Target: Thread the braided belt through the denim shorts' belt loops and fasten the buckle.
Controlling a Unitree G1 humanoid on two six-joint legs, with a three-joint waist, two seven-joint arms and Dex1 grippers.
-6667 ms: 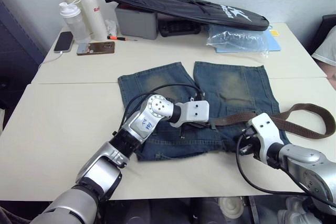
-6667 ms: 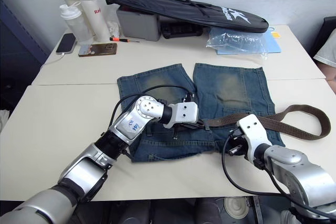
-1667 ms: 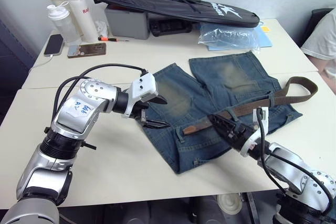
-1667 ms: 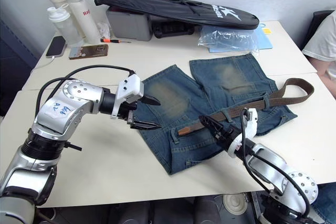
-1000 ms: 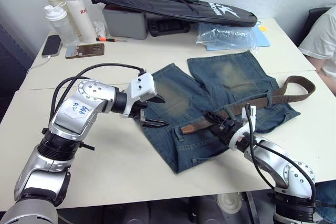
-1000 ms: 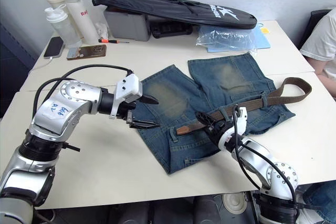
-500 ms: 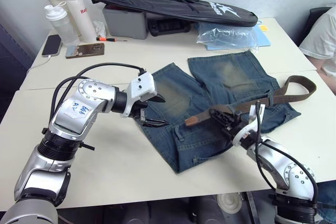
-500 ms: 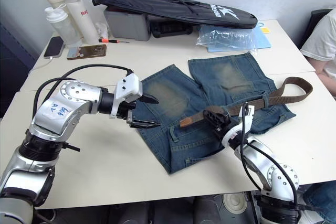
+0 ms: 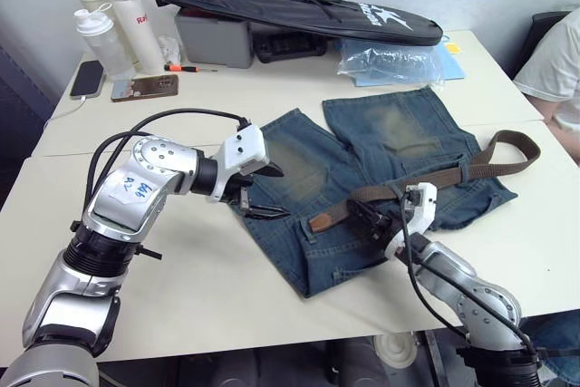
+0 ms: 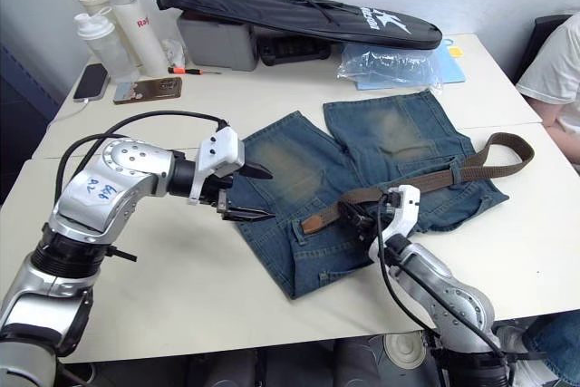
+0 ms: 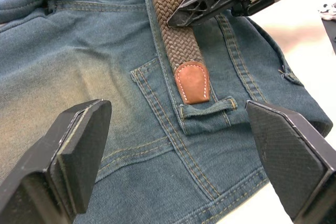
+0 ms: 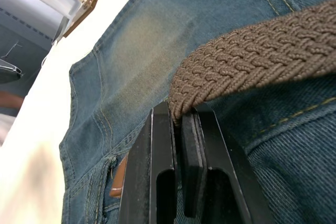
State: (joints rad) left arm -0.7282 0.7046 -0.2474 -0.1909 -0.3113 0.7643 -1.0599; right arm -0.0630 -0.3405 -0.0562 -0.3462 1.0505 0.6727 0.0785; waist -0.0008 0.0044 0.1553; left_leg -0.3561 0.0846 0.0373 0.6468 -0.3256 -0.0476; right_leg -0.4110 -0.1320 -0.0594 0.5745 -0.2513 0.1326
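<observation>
Denim shorts (image 9: pixel 381 169), faded blue with pale yellowish worn patches, lie flat on the cream counter (image 9: pixel 181 278) much as they did half a second ago. What has changed is my right hand (image 9: pixel 367 217): a moment back it held the dark brown braided belt (image 9: pixel 435 178) lifted, with the tan leather end (image 9: pixel 319 221) raised off the cloth; now it has come down, and that tan end rests on the denim by the waistband. In the left wrist view the tan tip (image 11: pixel 192 81) lies just short of a narrow blue denim belt loop (image 11: pixel 207 110), close to it, though I cannot tell whether they touch.

My right hand is clamped on the braided belt: in the right wrist view the two black fingers (image 12: pixel 163 171) stand close together with the woven strap (image 12: pixel 252 61) pinched between them, arching up and away across the shorts. From there the belt runs across the waistband, and its far end curls in a loop (image 9: pixel 517 147) on the counter beyond the shorts' right edge.

My left hand (image 9: pixel 263 192) has stayed where it was, hovering at the left edge of the shorts with its two black fingers (image 11: pixel 79 145) spread wide apart and holding nothing, pointing toward the tan tip.
</observation>
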